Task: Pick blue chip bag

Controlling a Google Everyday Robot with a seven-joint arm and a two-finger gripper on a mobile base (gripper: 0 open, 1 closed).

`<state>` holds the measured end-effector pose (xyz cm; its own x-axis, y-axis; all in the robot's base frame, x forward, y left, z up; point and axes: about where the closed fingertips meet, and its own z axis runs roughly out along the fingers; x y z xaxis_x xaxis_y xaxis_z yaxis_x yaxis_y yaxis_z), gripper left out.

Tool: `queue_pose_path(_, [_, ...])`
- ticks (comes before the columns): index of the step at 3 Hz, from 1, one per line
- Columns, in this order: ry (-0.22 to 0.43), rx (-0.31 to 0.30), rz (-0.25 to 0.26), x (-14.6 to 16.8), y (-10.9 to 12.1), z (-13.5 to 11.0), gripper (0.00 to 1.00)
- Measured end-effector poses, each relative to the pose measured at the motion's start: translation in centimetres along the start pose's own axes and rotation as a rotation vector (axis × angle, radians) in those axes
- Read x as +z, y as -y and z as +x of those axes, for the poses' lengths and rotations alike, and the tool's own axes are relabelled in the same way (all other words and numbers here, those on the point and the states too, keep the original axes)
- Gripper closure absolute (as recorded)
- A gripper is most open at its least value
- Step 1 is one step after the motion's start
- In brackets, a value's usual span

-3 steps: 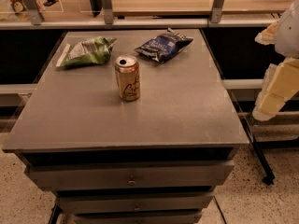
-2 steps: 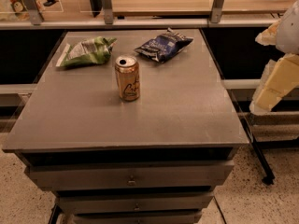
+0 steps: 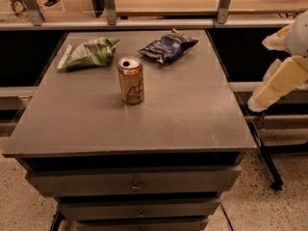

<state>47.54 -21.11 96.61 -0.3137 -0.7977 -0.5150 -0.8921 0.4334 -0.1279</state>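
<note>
The blue chip bag (image 3: 168, 46) lies flat on the grey table (image 3: 183, 114), at the far side a little right of centre. It is dark navy, wrinkled, with white lettering. My gripper (image 3: 278, 84) hangs off the table's right edge, at the right border of the camera view. It is well to the right of the bag and nearer to me, and it touches nothing.
A gold soda can (image 3: 131, 80) stands upright in front and left of the bag. A green-and-white snack bag (image 3: 88, 53) lies at the far left. A rail with metal posts (image 3: 144, 23) runs behind the table. Drawers (image 3: 134, 182) sit under the top.
My gripper and arm have edged slightly left towards the table. The bags and the can have not moved.
</note>
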Motion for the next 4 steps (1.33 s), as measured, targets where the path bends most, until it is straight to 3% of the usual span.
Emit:
queue_pose_path(2, [0.170, 0.206, 0.129, 1.2, 2.1, 0.3, 0.00])
queue_pose_path(3, [0.198, 0.270, 0.165, 1.7, 3.2, 0.0, 0.00])
queue_pose_path(4, [0.188, 0.300, 0.157, 2.9, 3.8, -0.1, 0.00])
